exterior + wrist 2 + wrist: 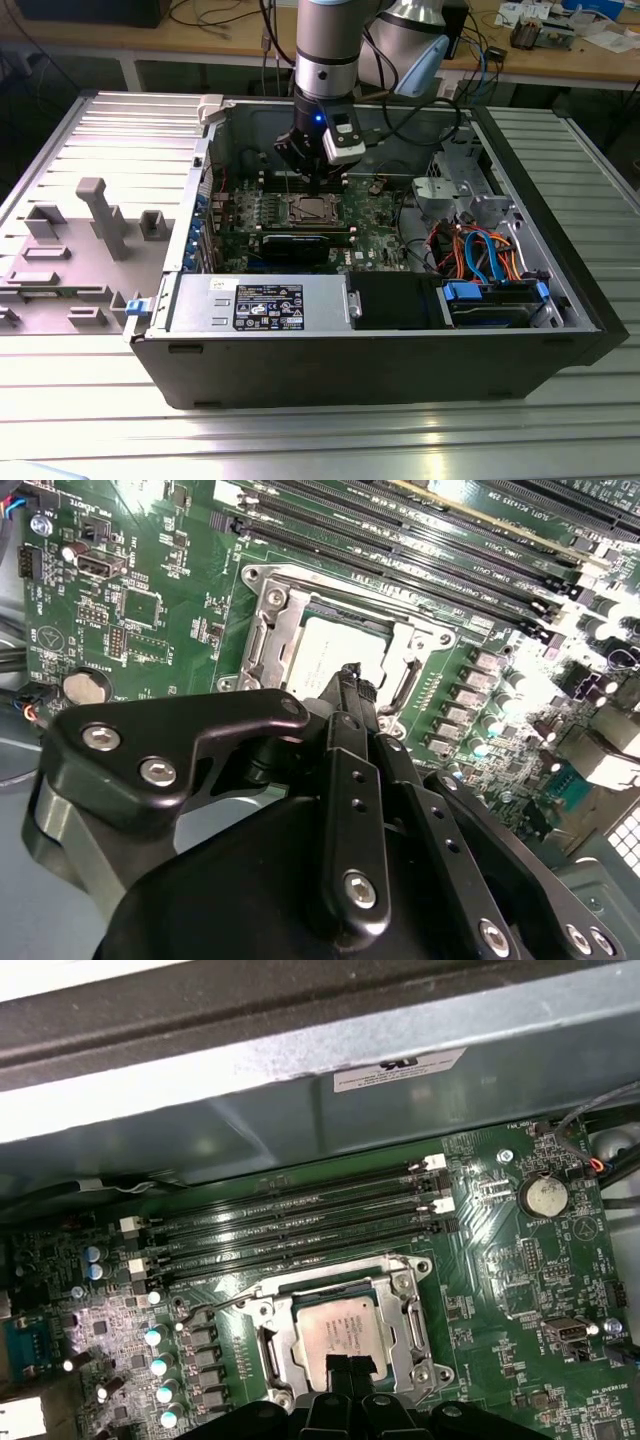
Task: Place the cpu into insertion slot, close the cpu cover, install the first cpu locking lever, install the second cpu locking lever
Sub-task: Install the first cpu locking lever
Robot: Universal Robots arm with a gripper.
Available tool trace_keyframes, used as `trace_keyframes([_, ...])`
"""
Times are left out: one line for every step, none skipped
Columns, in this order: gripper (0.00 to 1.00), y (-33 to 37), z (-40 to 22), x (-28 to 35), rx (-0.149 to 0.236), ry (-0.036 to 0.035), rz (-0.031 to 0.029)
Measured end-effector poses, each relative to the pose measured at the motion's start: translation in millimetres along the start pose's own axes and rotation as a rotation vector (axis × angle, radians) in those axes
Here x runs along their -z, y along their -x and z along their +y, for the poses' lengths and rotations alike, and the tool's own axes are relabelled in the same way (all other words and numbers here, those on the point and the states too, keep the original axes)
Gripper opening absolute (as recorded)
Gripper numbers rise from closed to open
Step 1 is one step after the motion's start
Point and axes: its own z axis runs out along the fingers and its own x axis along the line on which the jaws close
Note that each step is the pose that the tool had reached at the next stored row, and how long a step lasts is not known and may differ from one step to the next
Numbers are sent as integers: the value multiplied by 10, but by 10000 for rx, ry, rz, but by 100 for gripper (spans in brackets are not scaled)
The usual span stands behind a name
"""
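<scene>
The cpu [340,1332] lies flat in the insertion slot [308,210] on the green motherboard, its silvery top showing [335,645]. The cpu cover [412,1310] is down around it as a silver frame [270,630]. My gripper [346,1372] is shut with nothing between its fingers, and its tip [350,680] sits at the socket's edge, just over the chip's rim. A thin wire locking lever [402,685] curves beside the tip. Another lever wire [300,1278] sticks up and out from the socket's side nearest the row of chokes. In the exterior view the gripper [318,182] hangs right above the socket.
Long memory slots [300,1220] lie beside the socket, with the grey case wall [300,1080] beyond them. A black graphics card [295,245] and the power supply box [260,300] sit nearer the case front. Coloured cables [480,250] and a drive cage fill the exterior view's right.
</scene>
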Motion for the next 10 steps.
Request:
trace_keyframes([11,0,0,0,50,0,0])
trace_keyframes([11,0,0,0,90,0,0])
trace_keyframes([11,0,0,0,139,-1,-1])
trace_keyframes([11,0,0,0,168,-1,-2])
trace_keyframes([11,0,0,0,189,-1,-2])
trace_keyframes([11,0,0,0,228,-1,-3])
trace_keyframes([11,0,0,0,252,-2,-3])
trace_keyframes([11,0,0,0,272,-2,-2])
trace_keyframes([11,0,0,0,293,-2,-3])
trace_keyframes([11,0,0,0,316,-2,-3])
